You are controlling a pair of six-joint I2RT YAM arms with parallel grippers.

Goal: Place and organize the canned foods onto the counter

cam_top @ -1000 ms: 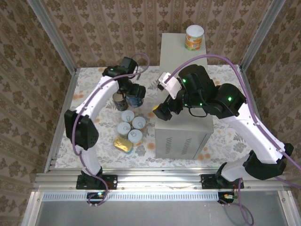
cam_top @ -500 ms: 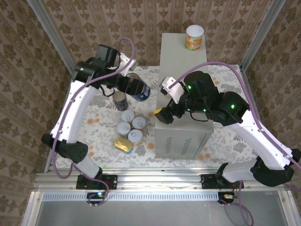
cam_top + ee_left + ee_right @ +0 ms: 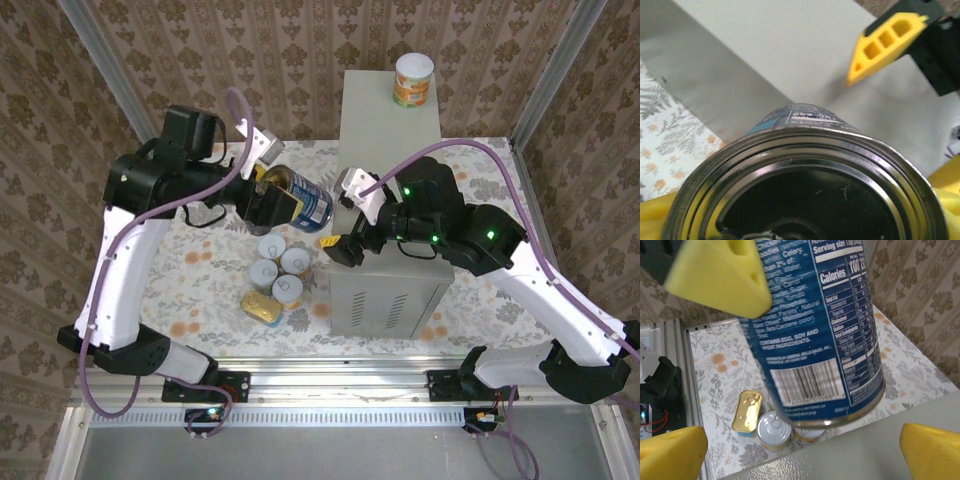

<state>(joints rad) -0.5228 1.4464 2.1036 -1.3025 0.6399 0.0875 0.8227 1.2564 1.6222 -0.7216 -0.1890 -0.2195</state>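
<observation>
My left gripper (image 3: 288, 202) is shut on a tall blue-labelled can (image 3: 308, 204), held tilted in the air just left of the counter (image 3: 395, 150). In the left wrist view the can's silver end (image 3: 805, 185) looms large, with the counter top (image 3: 780, 45) behind it. My right gripper (image 3: 338, 243) hangs open at the counter's left edge; its yellow fingers (image 3: 932, 450) frame the blue can (image 3: 825, 325). One yellow can (image 3: 413, 80) stands at the counter's far end. Several short cans (image 3: 287, 289) and a flat oblong tin (image 3: 262, 306) sit on the floral floor.
Metal rails frame the floor on the left (image 3: 135, 230) and along the front (image 3: 330, 380). Patterned walls close in the back and sides. The right arm's body (image 3: 450, 220) hangs over the near half of the counter top.
My left arm has lifted the blue can off the floor and carried it right towards the counter, tilting it. The right gripper has shifted slightly forward at the counter's left edge.
</observation>
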